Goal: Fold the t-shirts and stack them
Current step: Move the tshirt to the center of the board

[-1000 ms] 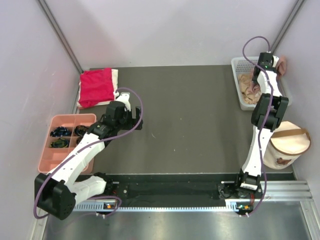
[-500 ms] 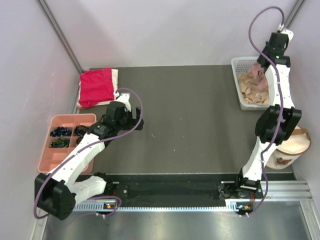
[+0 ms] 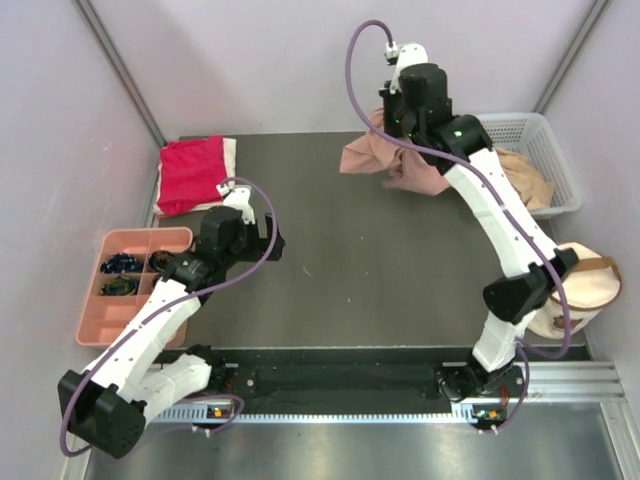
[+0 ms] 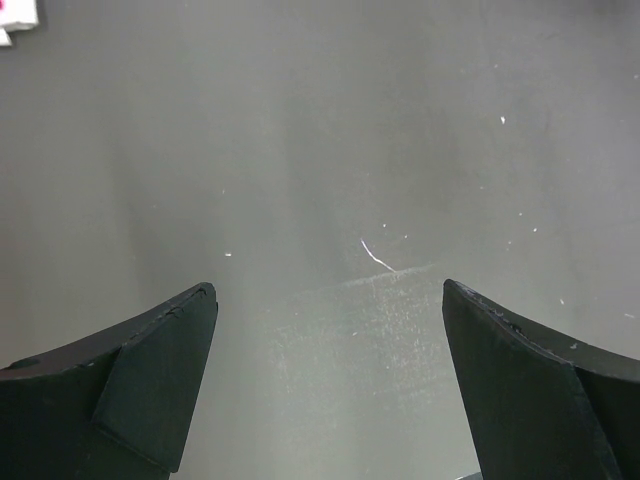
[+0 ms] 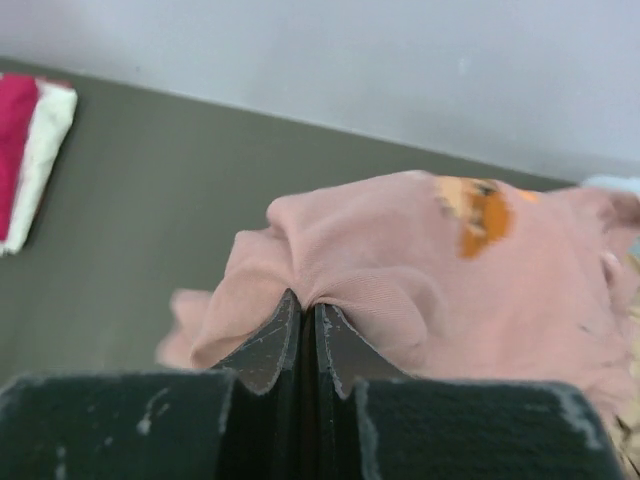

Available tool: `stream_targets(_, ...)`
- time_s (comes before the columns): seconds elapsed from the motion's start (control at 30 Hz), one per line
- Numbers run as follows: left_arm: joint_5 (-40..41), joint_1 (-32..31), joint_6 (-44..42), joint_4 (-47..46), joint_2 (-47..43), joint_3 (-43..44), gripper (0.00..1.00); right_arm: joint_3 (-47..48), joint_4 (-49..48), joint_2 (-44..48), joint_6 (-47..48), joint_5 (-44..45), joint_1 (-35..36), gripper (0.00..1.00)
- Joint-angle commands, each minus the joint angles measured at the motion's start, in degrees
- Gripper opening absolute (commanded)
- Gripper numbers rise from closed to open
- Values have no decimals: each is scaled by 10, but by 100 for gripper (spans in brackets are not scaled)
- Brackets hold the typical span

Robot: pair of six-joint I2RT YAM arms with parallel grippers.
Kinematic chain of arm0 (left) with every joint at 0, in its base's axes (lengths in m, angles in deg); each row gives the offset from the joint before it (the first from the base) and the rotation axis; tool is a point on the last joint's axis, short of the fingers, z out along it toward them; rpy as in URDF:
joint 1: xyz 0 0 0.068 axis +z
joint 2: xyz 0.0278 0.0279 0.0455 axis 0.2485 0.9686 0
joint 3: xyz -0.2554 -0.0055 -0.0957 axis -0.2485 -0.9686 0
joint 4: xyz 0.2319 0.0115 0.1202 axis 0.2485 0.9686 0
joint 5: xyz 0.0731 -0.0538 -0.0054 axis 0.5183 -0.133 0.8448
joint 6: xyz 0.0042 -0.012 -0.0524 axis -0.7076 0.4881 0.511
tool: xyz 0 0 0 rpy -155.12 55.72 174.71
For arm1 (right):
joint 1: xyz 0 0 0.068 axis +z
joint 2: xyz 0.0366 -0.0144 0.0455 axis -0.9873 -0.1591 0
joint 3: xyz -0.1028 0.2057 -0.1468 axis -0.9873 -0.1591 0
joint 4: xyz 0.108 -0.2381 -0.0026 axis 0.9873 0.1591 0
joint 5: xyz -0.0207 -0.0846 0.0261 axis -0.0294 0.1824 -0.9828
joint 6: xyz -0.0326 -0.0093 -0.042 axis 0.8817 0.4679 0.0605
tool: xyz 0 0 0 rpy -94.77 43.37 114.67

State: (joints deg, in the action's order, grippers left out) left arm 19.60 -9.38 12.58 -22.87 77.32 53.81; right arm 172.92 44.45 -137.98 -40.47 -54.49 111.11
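Note:
My right gripper (image 5: 305,305) is shut on a pinch of the dusty-pink t-shirt (image 5: 420,270), which hangs bunched below it over the back of the table (image 3: 385,160). An orange print (image 5: 478,215) shows on the cloth. A folded red t-shirt (image 3: 192,173) lies on a white one (image 3: 231,156) at the back left corner; both also appear at the left edge of the right wrist view. A tan t-shirt (image 3: 530,180) lies in the white basket (image 3: 545,135). My left gripper (image 4: 330,300) is open over bare table, nothing between its fingers.
A pink divided tray (image 3: 135,280) with small dark items sits at the left edge. A round cream bag with a brown strap (image 3: 585,285) stands at the right. The table mat (image 3: 370,260) is dark grey, with walls close behind and to both sides.
My right arm has lifted the pink t-shirt out of the basket and swung it left over the back of the table. The left arm has barely shifted.

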Motion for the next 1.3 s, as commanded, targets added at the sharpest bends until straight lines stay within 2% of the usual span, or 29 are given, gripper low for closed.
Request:
stream_targets(0.0,-5,-1,6,8,-31,-7,98,-46,20,147,-31,32,14,0)
stream_targets(0.1,-2,-1,9,8,-40,-16,99,-96,29,191,-49,31,29,0)
stream_targets(0.23,-5,-1,15,8,-41,-19,99,-114,66,240,-72,14,52,0)
stream_targets(0.47,-10,-1,24,6,-44,-14,99,68,145,173,-67,18,139,0)
stream_targets(0.73,0,-1,23,18,-58,-16,99,66,125,139,-85,-7,212,0)
stream_targets(0.83,1,-1,24,17,-57,-24,99,-13,100,171,-93,47,210,0)
stream_targets(0.87,1,-1,25,14,-56,-30,99,-82,87,188,-89,70,210,0)
stream_targets(0.93,-3,-1,27,10,-51,-34,99,-143,66,225,-90,129,197,0)
stream_targets(1.07,-21,-1,35,-12,-30,-49,99,-271,68,275,-127,146,122,0)
stream_targets(1.27,-86,-14,56,-87,18,-76,99,-353,64,327,-130,162,29,0)
